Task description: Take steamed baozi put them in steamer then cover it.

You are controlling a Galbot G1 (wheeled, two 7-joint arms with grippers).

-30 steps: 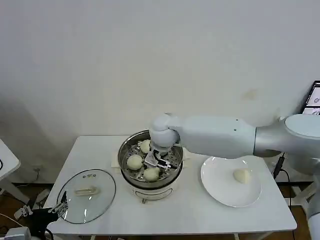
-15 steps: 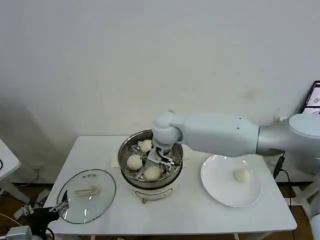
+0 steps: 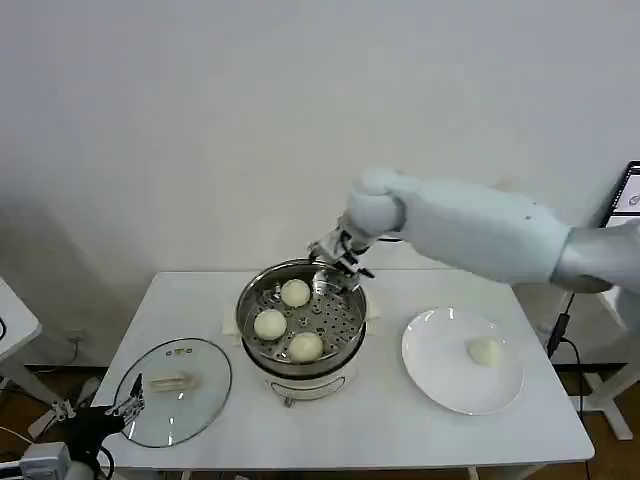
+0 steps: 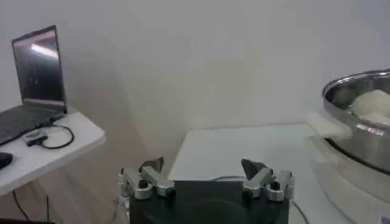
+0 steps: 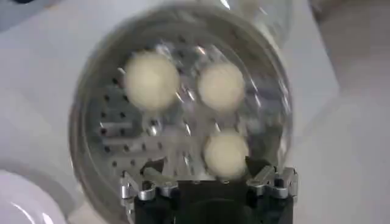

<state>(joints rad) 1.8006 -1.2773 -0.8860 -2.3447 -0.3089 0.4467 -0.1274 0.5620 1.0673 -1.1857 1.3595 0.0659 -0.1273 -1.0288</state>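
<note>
Three small round cream-white steamed buns sit on the perforated tray inside the round shiny stainless-steel steamer pot at mid-counter. Fourth bun is alone on the flat white plate, to the robot's right of the pot.

Right hand hovers above the pot's far rim, fingers spread, holding nothing. Left hand is parked high off the white counter's left front corner, also open and empty.

Looks like step three of four is done. Next: right hand over to the plate, grab the last bun, drop it in the free tray spot. Then the round glass lid, lying flat on the counter left of the pot, goes on.
</note>
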